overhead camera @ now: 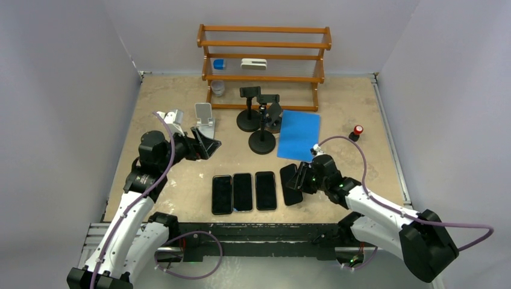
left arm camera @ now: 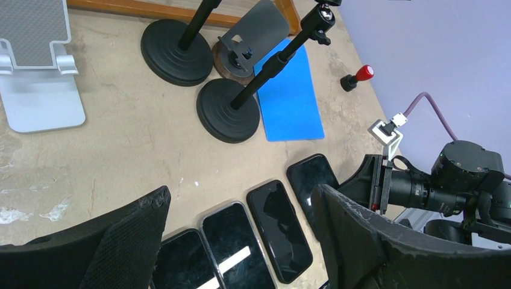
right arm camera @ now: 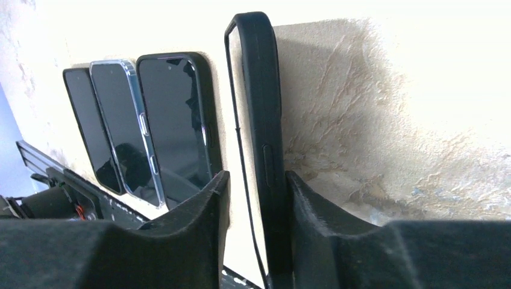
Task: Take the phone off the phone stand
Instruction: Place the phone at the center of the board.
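1. The phone (right arm camera: 260,120) is not on any stand now. It is between the fingers (right arm camera: 202,208) of the right gripper (overhead camera: 303,180), on the table (overhead camera: 169,102), just to the right of a row of three phones (overhead camera: 243,191) that lie flat.
2. In the right wrist view the phone is on its long edge and is seen edge-on. One pad presses its back but the other pad stands off from the opposite face, so I judge the right gripper is not clamped on it.
3. The relation that matters is this: the long axis of the phone points away from the arm bases, nearly parallel to the three flat phones, and the nearest phone of the row (right arm camera: 175,120) is just beside it on one face. On the other face there is only bare table. To lay it flat, the phone probably must tip toward the bare side, or it may land on its neighbour.
4. The right arm is clearly the nearer one. The left gripper (overhead camera: 205,144) is well apart, near the white stand (overhead camera: 205,115), and its fingers are wide apart and hold nothing.
5. The black pole stands (overhead camera: 263,137) are beyond, beside the blue mat (overhead camera: 299,133).
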`<state>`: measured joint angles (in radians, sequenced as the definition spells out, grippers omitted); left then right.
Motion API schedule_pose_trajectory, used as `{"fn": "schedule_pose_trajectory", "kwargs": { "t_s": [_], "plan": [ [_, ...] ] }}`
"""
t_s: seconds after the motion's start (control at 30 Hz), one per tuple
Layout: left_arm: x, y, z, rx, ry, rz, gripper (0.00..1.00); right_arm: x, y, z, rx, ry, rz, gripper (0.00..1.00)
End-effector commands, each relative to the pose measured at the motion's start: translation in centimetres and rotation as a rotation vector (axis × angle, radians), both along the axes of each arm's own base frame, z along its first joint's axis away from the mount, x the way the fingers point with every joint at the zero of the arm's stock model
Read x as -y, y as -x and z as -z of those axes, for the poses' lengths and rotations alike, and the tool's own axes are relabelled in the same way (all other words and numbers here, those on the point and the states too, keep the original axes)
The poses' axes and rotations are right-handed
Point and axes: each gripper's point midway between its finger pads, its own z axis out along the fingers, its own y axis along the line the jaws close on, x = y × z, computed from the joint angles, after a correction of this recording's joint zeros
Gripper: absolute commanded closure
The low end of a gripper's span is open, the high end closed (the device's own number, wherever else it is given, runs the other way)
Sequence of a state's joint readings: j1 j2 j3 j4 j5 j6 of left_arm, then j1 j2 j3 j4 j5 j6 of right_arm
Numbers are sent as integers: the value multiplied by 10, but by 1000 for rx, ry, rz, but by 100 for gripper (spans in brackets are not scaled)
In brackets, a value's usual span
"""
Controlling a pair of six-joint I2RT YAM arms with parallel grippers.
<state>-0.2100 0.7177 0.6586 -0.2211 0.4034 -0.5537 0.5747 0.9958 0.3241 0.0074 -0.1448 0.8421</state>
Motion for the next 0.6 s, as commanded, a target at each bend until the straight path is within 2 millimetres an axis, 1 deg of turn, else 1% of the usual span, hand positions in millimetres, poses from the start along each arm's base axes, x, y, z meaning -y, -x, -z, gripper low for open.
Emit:
{"fn": "schedule_pose_trajectory", "kwargs": {
  "t_s": [0.0, 0.23, 0.57],
  "plan": [
    [4, -1, -14, 65, 11, 25, 16, 5, -6, -4, 2, 10, 63, 55],
    [4, 0, -13, 63, 11, 25, 16, 13, -9, -1, -8, 40, 116, 48],
    [4, 2, -15, 68, 15, 27, 16, 25, -13, 1, -14, 75, 206, 43]
  ]
}}
